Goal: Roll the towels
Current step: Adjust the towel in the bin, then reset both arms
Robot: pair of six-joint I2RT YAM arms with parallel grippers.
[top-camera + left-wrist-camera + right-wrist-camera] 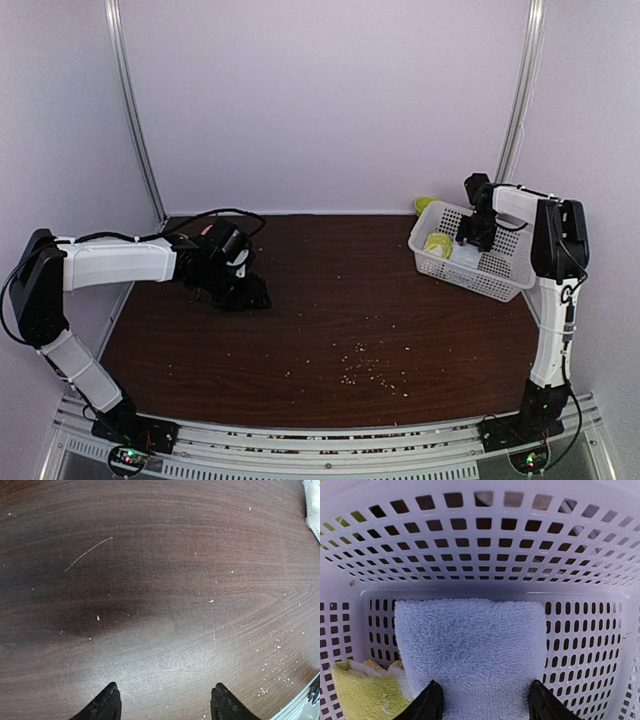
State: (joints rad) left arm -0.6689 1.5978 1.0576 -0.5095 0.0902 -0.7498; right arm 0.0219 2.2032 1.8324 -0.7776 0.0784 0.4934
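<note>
Two towels sit inside the white basket (480, 555), and none lies out on the table (160, 580). The pale blue towel (470, 650) lies as a thick, compact bundle on the basket floor, its far end near the basket's back wall. The lime-green towel (365, 690) is tucked just beside it, towards the basket's left wall, with a cream and yellow edge showing.

You can't tell from here whether either bundle is truly rolled or only folded. If they are rolls, your task is close to finished, with only the withdrawal from the basket left. If they are folds, the rolling is all ahead of you.

Your right gripper (485, 702) is down inside the basket with its jaws standing apart, one finger over each side of the blue towel's near end. The cloth spreads wider than the gap between them and shows no pinch, so nothing looks clamped. Whether the tips rest on the pile is not clear.

Your left gripper (165, 705) hangs low over bare wood well away from the basket, jaws apart with nothing between them.
</note>
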